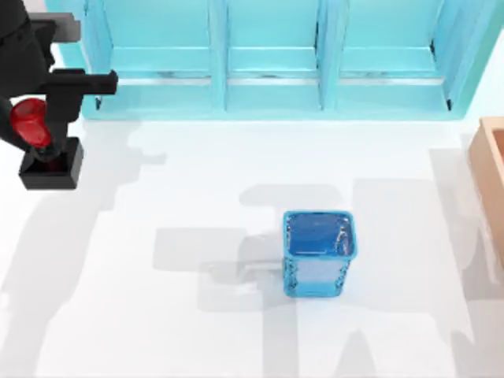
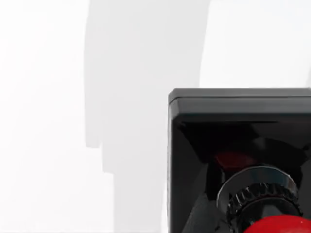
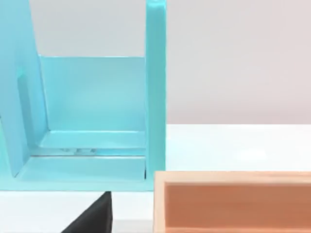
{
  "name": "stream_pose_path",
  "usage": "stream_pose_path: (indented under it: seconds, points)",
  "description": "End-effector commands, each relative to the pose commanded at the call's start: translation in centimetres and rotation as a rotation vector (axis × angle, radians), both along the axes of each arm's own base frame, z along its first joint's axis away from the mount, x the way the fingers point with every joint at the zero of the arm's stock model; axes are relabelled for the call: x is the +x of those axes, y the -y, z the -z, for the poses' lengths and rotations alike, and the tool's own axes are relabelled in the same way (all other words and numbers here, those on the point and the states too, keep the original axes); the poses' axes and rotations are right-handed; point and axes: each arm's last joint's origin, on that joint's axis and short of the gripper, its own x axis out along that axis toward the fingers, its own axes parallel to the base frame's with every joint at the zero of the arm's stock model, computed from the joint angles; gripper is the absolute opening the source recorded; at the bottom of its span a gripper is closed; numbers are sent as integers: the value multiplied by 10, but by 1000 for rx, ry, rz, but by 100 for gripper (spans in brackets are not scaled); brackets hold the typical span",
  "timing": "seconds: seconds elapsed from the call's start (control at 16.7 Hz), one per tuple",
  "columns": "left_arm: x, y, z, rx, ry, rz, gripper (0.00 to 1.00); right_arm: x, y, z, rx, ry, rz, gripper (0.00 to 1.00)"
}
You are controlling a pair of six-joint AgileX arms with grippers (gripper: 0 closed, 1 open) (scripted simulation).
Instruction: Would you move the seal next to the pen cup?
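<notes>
At mid-frame in the top view, toward the lower edge, the pen cup (image 1: 318, 252) stands alone on the white table (image 1: 157, 315) — blue, translucent, mouth up. Well apart from it, at the far left of the frame, the seal (image 1: 41, 146) hangs with its red knob under the left gripper (image 1: 31, 126) and its black square base tipped toward the camera; the left wrist view shows that base (image 2: 238, 145) close up, with the knob's red edge at the lower right of the frame. The fingers appear clenched on the knob, though the contact itself is hidden. The risk from here — a glossy, rounded knob could slip during the long carry, or the base could clip the cup's rim and topple it. Farthest back, the light-blue shelf unit (image 1: 268, 55) lines the upper edge, and a wooden box (image 1: 492, 173) sits at the right edge.
</notes>
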Motion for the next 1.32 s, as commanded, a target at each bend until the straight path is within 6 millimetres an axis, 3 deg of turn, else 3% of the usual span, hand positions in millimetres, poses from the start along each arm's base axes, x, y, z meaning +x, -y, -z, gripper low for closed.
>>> stream_pose_path:
  seconds: [0.18, 0.36, 0.6, 0.78, 0.9, 1.02, 1.32]
  points:
    - [1, 0, 2, 0, -4, -2, 0, 0, 0, 0, 0, 0, 0, 100]
    - [3, 24, 9, 2, -11, -1, 0, 0, 0, 0, 0, 0, 0, 100]
    - [-4, 93, 27, 5, -11, -1, 0, 0, 0, 0, 0, 0, 0, 100]
    - [-22, 149, 41, 4, -6, -2, 0, 0, 0, 0, 0, 0, 0, 100]
    - [-35, 176, 49, 2, -4, -3, 0, 0, 0, 0, 0, 0, 0, 100]
    - [-42, 189, 53, 0, -1, -3, 0, 0, 0, 0, 0, 0, 0, 100]
    - [-42, 188, 53, -2, 0, -5, 0, 0, 0, 0, 0, 0, 0, 100]
